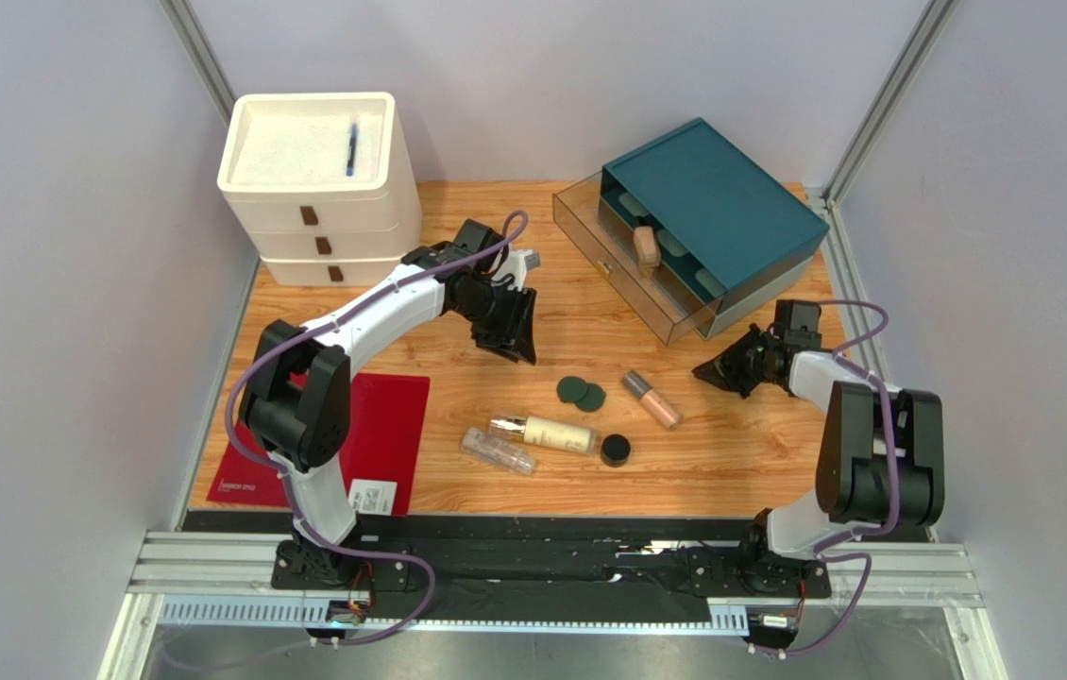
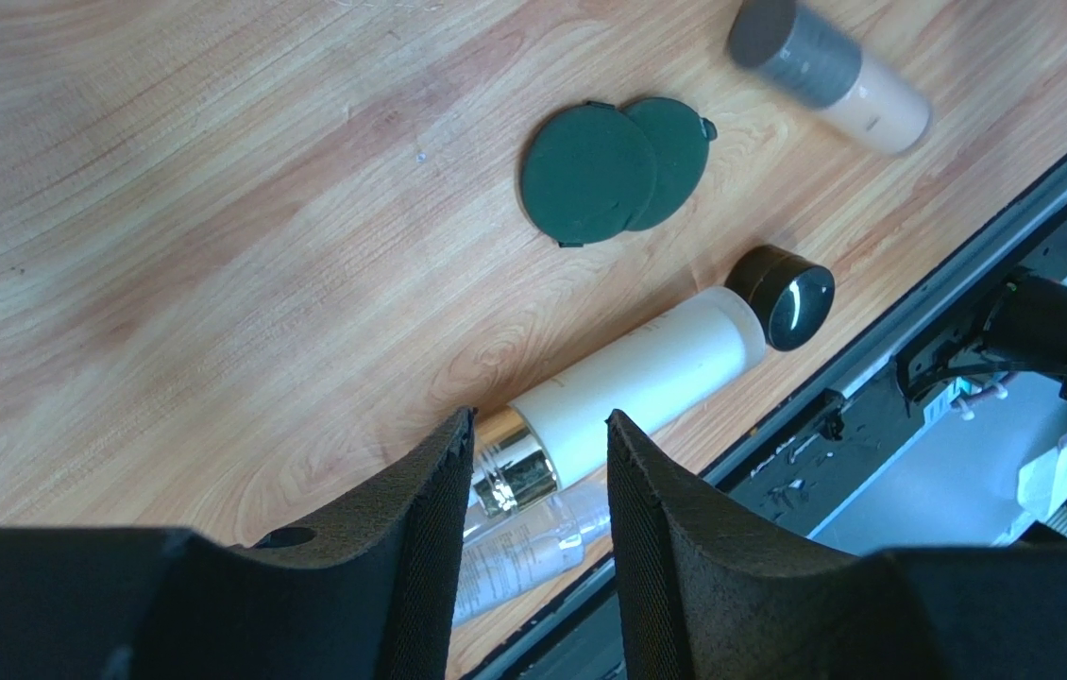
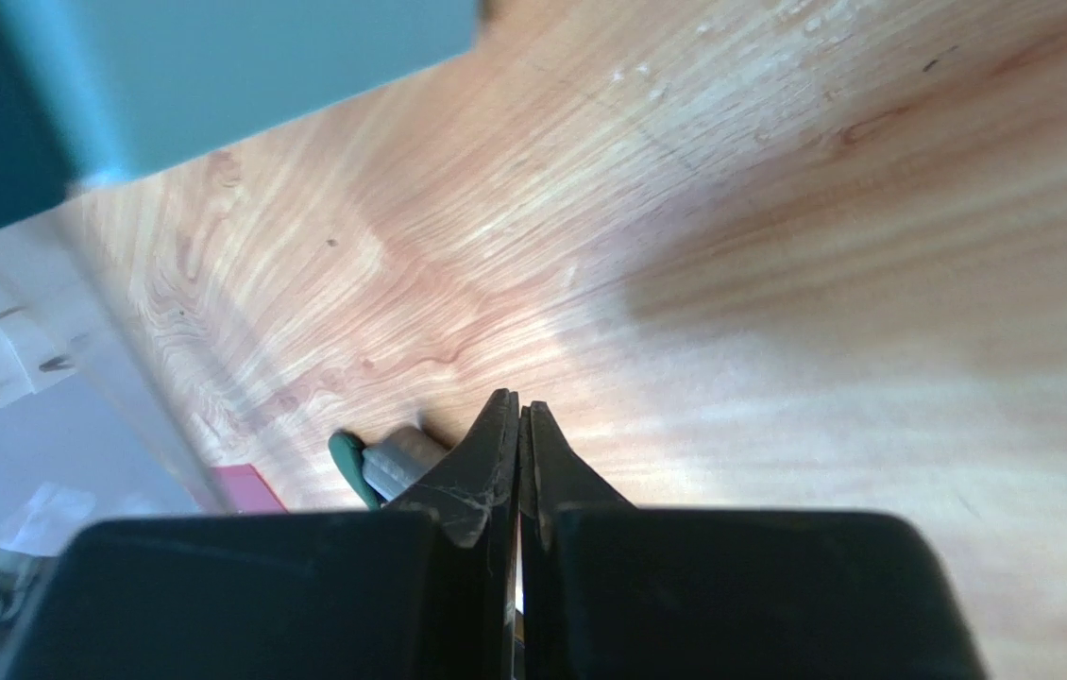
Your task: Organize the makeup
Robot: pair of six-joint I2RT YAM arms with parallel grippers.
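The left gripper (image 1: 508,333) hovers spread and empty over bare worktop (image 1: 568,305), with open room all round it; the white drawers (image 1: 312,184) stand to its far left, the red mat (image 1: 386,425) to its near left. Between it and the near edge lie the overlapping discs (image 1: 581,393), then the cream bottle (image 1: 554,434) with the clear bottle (image 1: 497,451) just beside and the jar (image 1: 616,449) at its foot. The right gripper (image 1: 710,376), pressed together on nothing, sits close by a corner of the teal organizer (image 1: 710,227); the beige bottle (image 1: 651,400) lies just left of it, not touching
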